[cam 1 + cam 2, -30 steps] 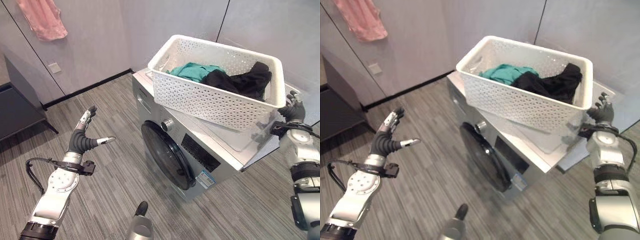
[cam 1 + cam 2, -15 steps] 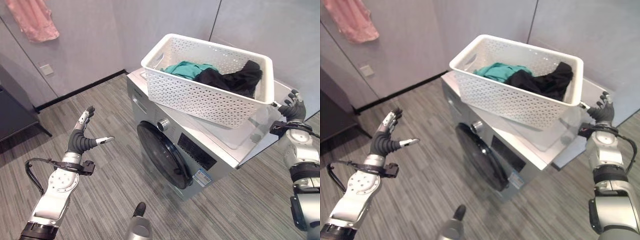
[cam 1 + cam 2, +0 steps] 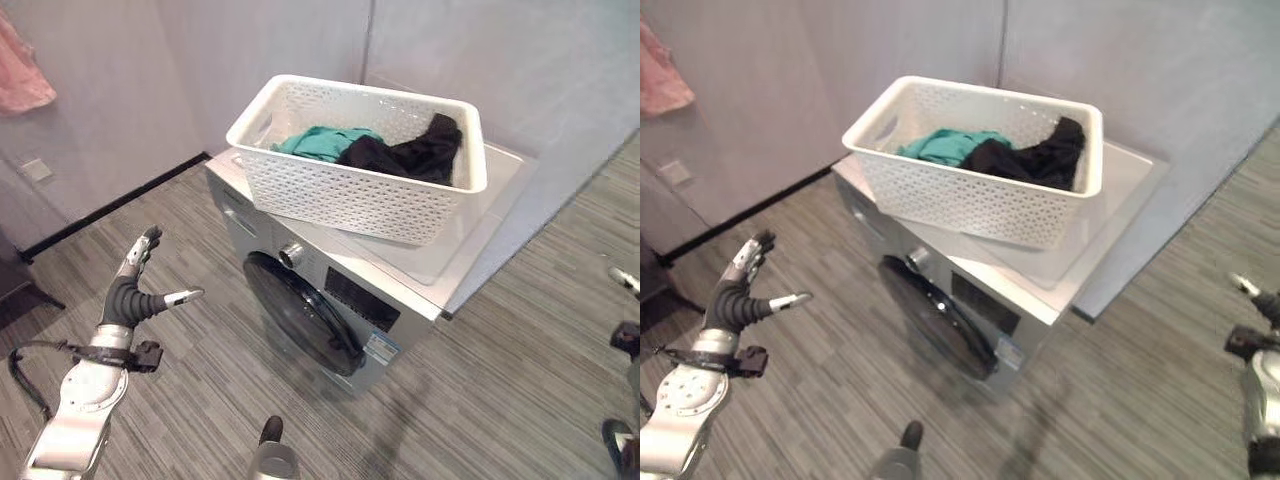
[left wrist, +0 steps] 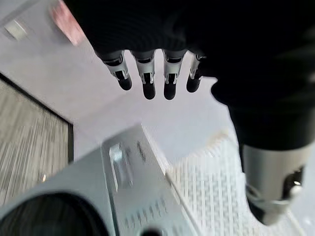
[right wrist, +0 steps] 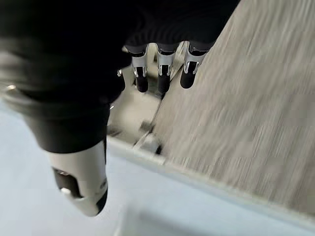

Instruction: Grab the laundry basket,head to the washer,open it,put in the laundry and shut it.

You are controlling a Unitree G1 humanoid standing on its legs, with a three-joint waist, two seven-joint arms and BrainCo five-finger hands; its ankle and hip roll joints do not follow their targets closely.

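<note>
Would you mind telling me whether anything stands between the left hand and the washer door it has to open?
Nothing visible does. The left hand hangs open above bare floor to the left of the washer, and the round dark door is shut and faces that open space. The laundry basket rests on the washer's top, above the door.

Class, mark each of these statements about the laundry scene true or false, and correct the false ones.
1. The basket sits on top of the washer. True.
2. The washer door is open. False: it is shut.
3. The left hand holds the basket. False: it is open, apart from it, over the floor.
4. A teal garment and a black garment lie in the basket. True.
5. The right hand is open. True.
</note>
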